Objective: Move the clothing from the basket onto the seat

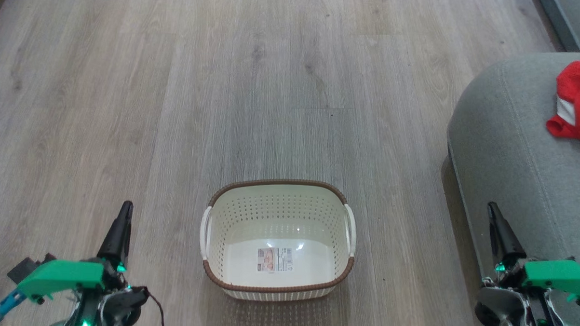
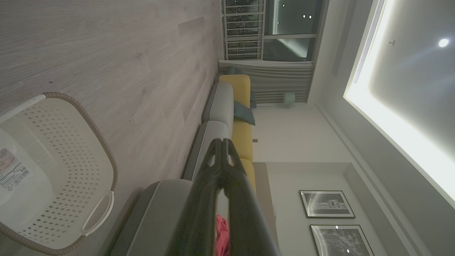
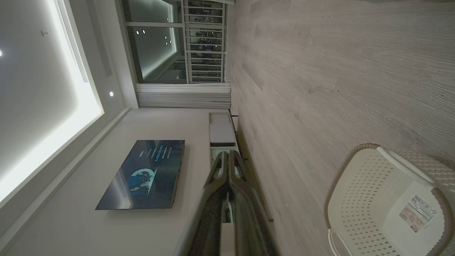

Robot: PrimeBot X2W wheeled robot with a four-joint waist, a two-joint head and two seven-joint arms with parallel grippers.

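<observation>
- Near left: left hand [image 1: 126, 207] on a green mount, two dark fingers pressed together, nothing between them, tips pointing to the far side above the floor [image 1: 177, 82].
- In the left wrist view, past those closed fingers: a grey and yellow sofa [image 2: 241, 89] along the wall, two framed pictures [image 2: 327, 203] beside it.
- Across the whole scene: pale wood-grain planks, running from near to far.
- Near centre: the basket [image 1: 277, 182], upright on the floor between the two hands and well apart from both. Cream perforated walls, brown woven-look rim, a white handle [image 1: 204, 230] on the left side and another on the right.
- On the basket's white bottom: a label sticker [image 1: 274, 259] lying flat, a spot of glare just beside it.
- Right of the basket: the seat [image 1: 512, 142] — light grey upholstery, rounded corner, stitched seam along the edge, near the basket but not touching it.
- Far right, on top of the seat: the clothing [image 1: 579, 103] — bright red, crumpled, a white stripe showing, cut off by the right edge of the head view, well apart from the basket.
- Near right: right hand [image 1: 492, 207] on its green mount, fingers closed on each other, gripping nothing, over the seat's left edge in the head view.
- In the right wrist view, beyond its tips: a wall-mounted television [image 3: 145, 174], screen lit.
</observation>
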